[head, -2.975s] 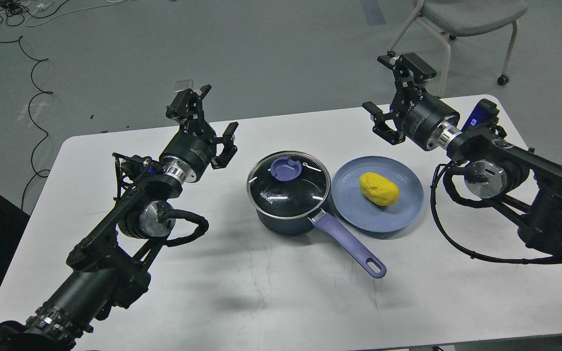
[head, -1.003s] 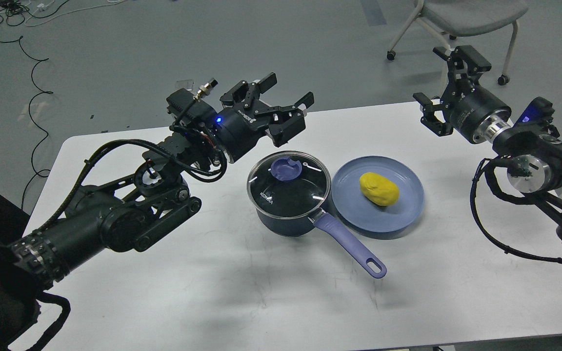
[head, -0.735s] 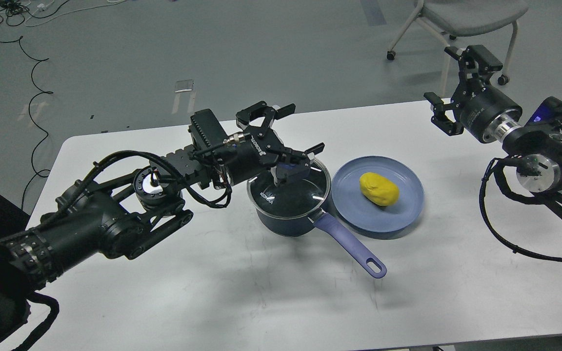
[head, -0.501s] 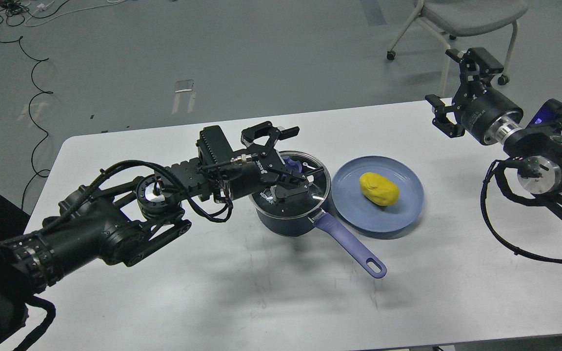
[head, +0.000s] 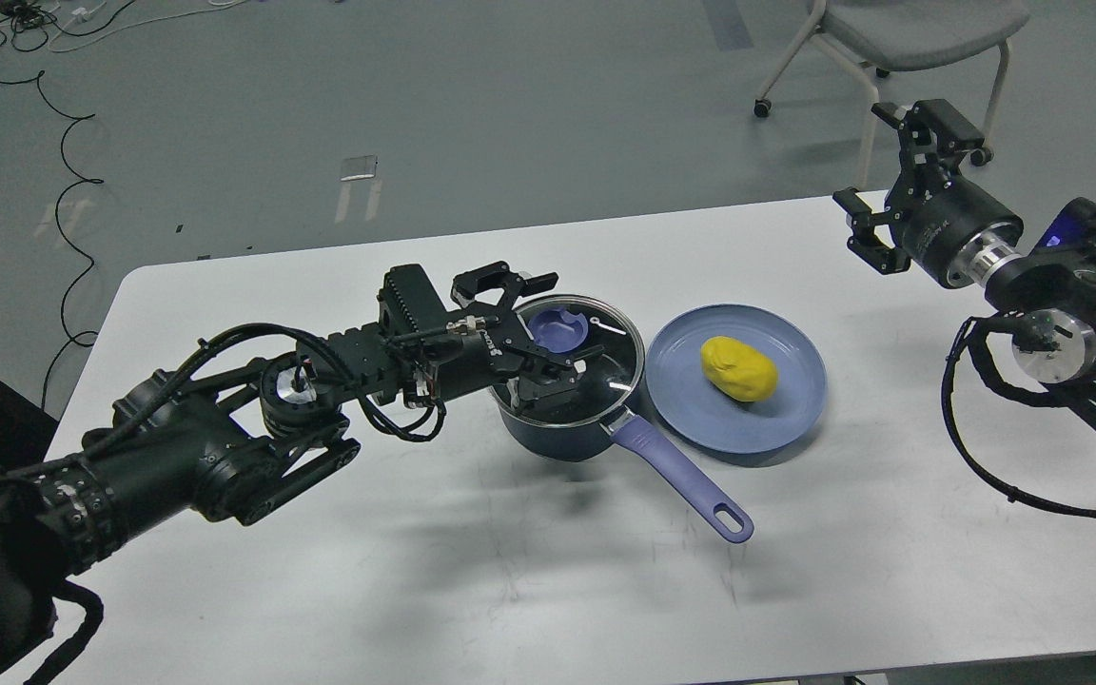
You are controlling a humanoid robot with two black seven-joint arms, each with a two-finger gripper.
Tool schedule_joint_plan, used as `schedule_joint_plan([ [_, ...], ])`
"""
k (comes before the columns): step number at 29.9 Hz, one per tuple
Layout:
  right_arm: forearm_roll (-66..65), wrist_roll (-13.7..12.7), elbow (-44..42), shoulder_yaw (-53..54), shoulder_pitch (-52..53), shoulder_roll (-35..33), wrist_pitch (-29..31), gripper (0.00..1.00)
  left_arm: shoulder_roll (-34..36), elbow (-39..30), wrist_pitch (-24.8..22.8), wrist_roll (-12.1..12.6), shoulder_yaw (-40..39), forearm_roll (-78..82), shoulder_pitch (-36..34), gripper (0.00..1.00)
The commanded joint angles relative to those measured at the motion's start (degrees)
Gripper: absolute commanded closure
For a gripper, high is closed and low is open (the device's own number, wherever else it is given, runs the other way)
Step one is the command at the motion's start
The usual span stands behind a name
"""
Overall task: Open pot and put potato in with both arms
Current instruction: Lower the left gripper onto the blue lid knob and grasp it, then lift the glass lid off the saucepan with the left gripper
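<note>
On the white counter the navy saucepan sits lidded, lavender handle pointing near-right. The left tool is spread around the glass lid's purple knob — lid lettering unreadable. The yellow potato lies on the blue plate. Farther right, the right tool hangs spread.

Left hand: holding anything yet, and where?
Nothing held. The left hand is open, fingers spread around the purple knob of the lid, not closed. The right hand is open and empty.
</note>
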Motion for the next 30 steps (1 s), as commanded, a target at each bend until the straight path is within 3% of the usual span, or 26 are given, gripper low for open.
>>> schedule_joint_plan([
  [1, -0.18, 0.00, -0.08, -0.21, -0.21, 0.00, 0.01, 0.00, 0.14, 0.00, 0.00, -0.43, 0.49, -0.67, -0.07, 0.04],
  [22, -0.27, 0.27, -1.31, -2.84, -0.74, -0.88, 0.09, 0.00, 0.14, 0.35, -4.40, -0.34, 0.58, -5.51, -1.57, 0.09],
  [25, -0.27, 0.27, -1.31, -2.84, -0.65, -0.88, 0.09, 0.00, 0.14, 0.27, -4.57, -0.52, 0.58, -5.42, -1.57, 0.17],
  [30, -0.27, 0.27, -1.49, -2.93, -0.74, -0.97, 0.09, 0.00, 0.05, 0.35, -4.83, -0.52, 2.24, -5.60, -1.66, 0.17],
])
